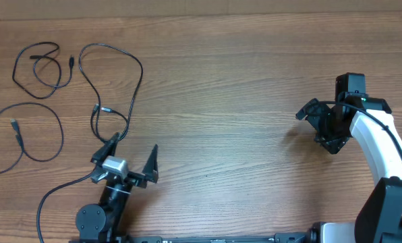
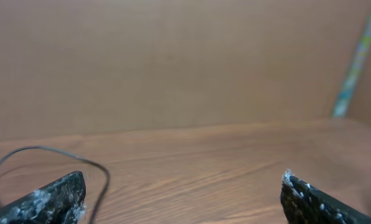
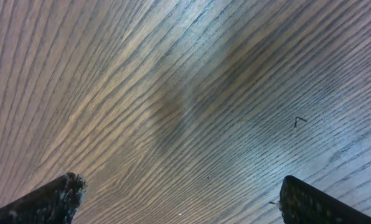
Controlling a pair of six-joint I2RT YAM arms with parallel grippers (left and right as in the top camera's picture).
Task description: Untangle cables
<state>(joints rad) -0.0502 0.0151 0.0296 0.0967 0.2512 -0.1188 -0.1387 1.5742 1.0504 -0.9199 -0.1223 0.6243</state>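
Observation:
Three thin black cables lie on the wooden table at the left of the overhead view. A small coiled cable [image 1: 38,67] lies at the far left. A looped cable [image 1: 36,132] lies at the left edge. A long cable [image 1: 130,74] runs from the back down to a loop just behind my left gripper [image 1: 131,156]. They look apart from one another. My left gripper is open and empty; the long cable [image 2: 61,155] lies beyond its left finger. My right gripper [image 1: 320,125] is open and empty over bare wood at the right, and its wrist view [image 3: 179,193] shows only table.
The wooden table [image 1: 228,88] stretches bare between the two arms. A brown wall [image 2: 173,62] stands behind the table in the left wrist view. The arm bases sit at the front edge.

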